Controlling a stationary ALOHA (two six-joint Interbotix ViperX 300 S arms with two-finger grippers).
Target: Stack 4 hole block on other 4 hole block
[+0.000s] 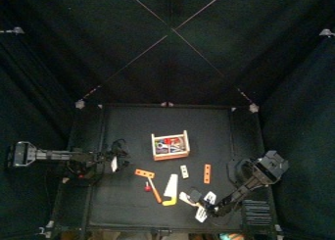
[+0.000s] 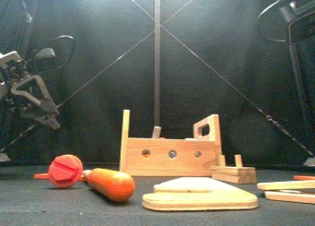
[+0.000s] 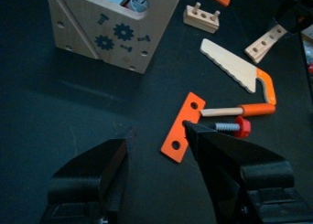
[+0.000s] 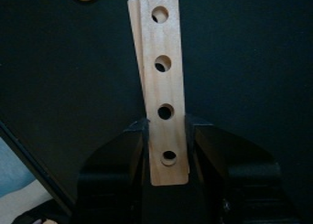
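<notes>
A pale wooden four-hole block [image 4: 160,81] lies lengthwise between the jaws of my right gripper [image 4: 166,127], which press on both of its long edges near its close end. In the top view that gripper [image 1: 216,195] sits at the table's front right. An orange block with holes [image 3: 184,129] lies flat on the table just beyond my left gripper [image 3: 163,159]; its jaws are open with nothing between them. From above, the orange block [image 1: 145,173] is left of centre, beside the left gripper [image 1: 118,164].
A wooden toolbox [image 1: 169,144] stands mid-table. A saw with an orange handle [image 3: 239,70] and a red-headed bolt [image 3: 235,127] lie close to the orange block. A second orange strip [image 1: 207,171] lies to the right. Flat wooden pieces [image 2: 197,193] crowd the front edge.
</notes>
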